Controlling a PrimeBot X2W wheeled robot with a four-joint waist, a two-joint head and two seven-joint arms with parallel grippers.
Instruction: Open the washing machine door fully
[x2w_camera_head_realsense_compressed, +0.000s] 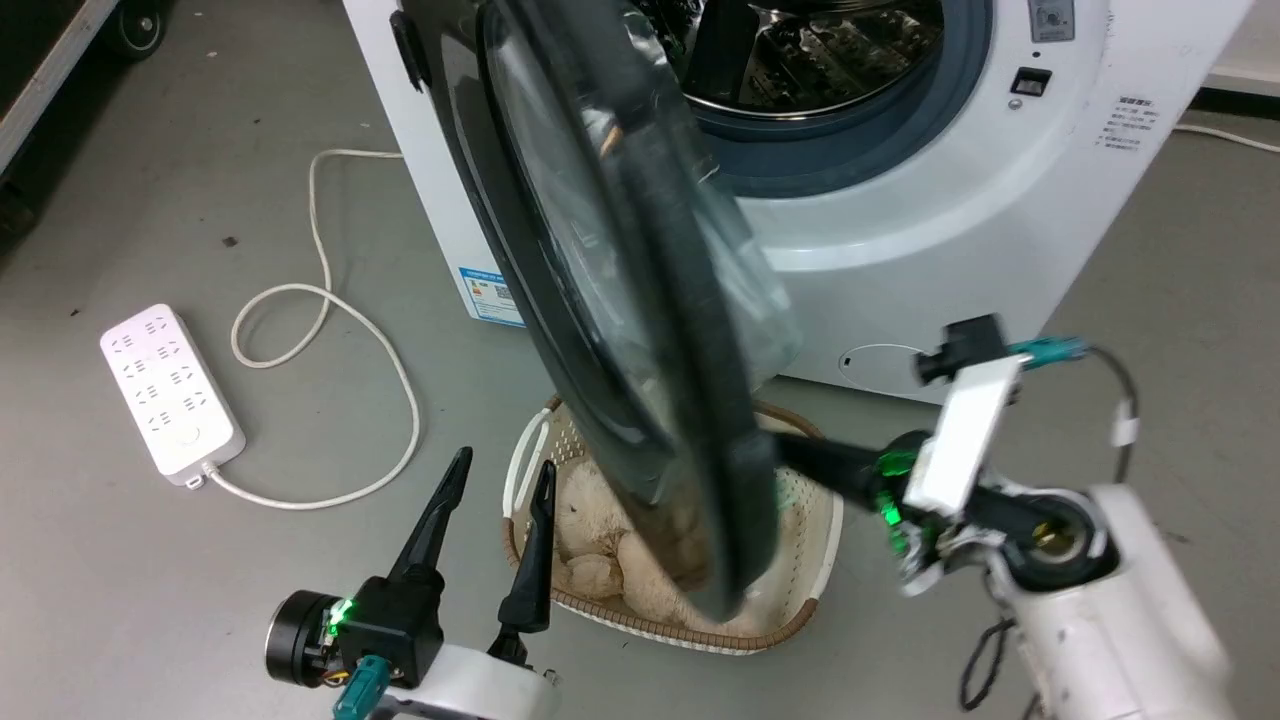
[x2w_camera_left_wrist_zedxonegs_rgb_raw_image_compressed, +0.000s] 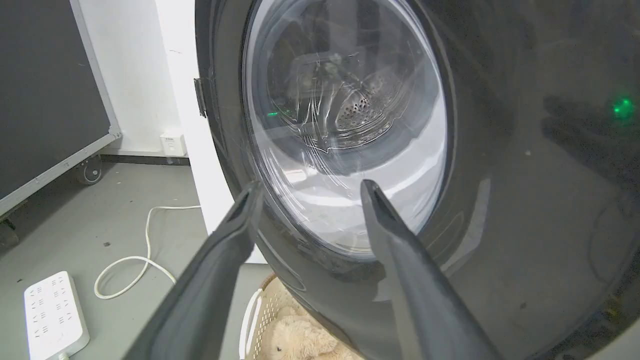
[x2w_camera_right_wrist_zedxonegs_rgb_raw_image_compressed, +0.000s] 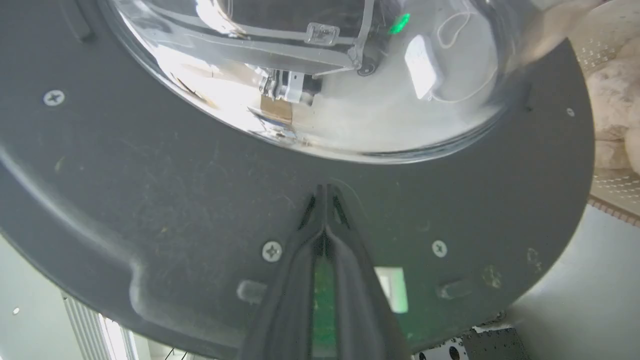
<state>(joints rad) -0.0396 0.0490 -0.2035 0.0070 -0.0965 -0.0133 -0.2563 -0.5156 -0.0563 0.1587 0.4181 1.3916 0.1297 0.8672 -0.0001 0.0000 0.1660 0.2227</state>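
Half hidden by the washing machine door (x2w_camera_head_realsense_compressed: 600, 250), right tool (x2w_camera_right_wrist_zedxonegs_rgb_raw_image_compressed: 325, 191) closed, maybe touching it; left tool (x2w_camera_head_realsense_compressed: 504, 462) gapes

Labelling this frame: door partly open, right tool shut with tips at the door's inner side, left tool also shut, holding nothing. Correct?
One thing is off: the left tool is open, not shut. The left wrist view shows its two fingers spread wide before the washing machine door, holding nothing. The rest holds: door partly open, right tool shut with tips at its inner side.
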